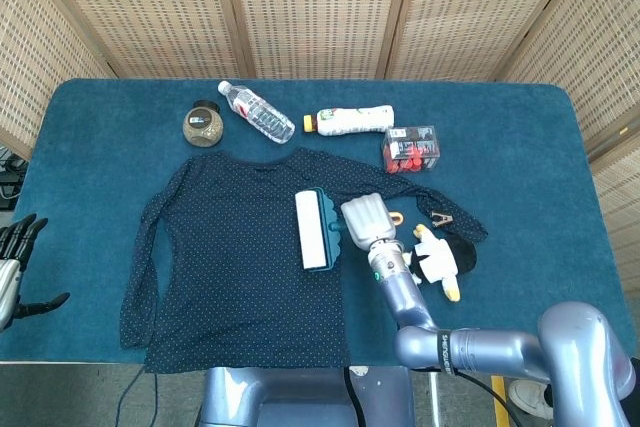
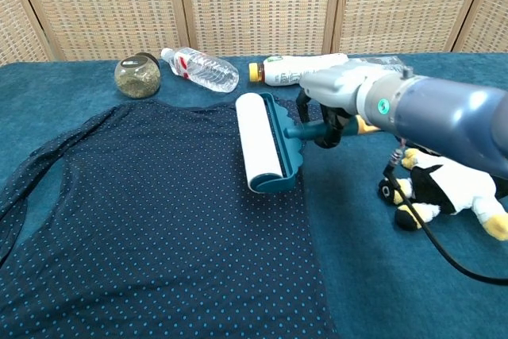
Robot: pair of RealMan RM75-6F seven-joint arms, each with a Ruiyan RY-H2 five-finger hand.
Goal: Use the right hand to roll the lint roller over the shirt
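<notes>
A dark navy dotted shirt [image 1: 230, 257] [image 2: 151, 220] lies flat across the blue table. Held above its right part is the lint roller [image 1: 312, 230] [image 2: 260, 143], a white roll in a teal frame with a teal handle. My right hand [image 1: 366, 217] [image 2: 341, 91] grips that handle from the right, fingers wrapped round it. My left hand [image 1: 12, 267] hangs off the table's left edge, far from the shirt, fingers apart and holding nothing.
Along the back stand a spice jar [image 1: 202, 123], a clear water bottle [image 1: 257, 112], a white bottle [image 1: 350, 120] and a box with red pieces [image 1: 409, 148]. A penguin plush [image 1: 440, 259] [image 2: 444, 192] lies right of the shirt, and a small clip [image 1: 440, 216] lies on the shirt's right sleeve.
</notes>
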